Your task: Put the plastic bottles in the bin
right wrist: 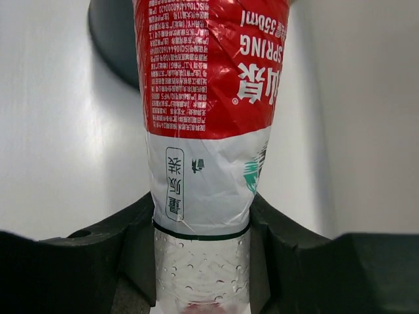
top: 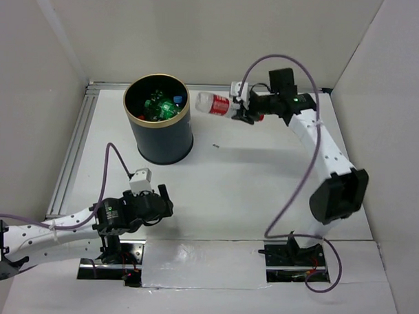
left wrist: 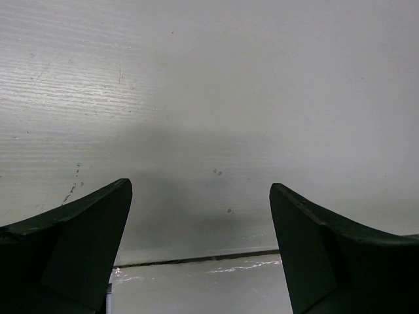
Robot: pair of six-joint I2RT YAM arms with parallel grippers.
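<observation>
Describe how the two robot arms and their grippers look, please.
The left arm and right arm have white links and black joints. A purple cable loops along each. The left gripper and right gripper each have two dark, wedge-shaped fingers. A small green light glows on the right arm's wrist.
</observation>
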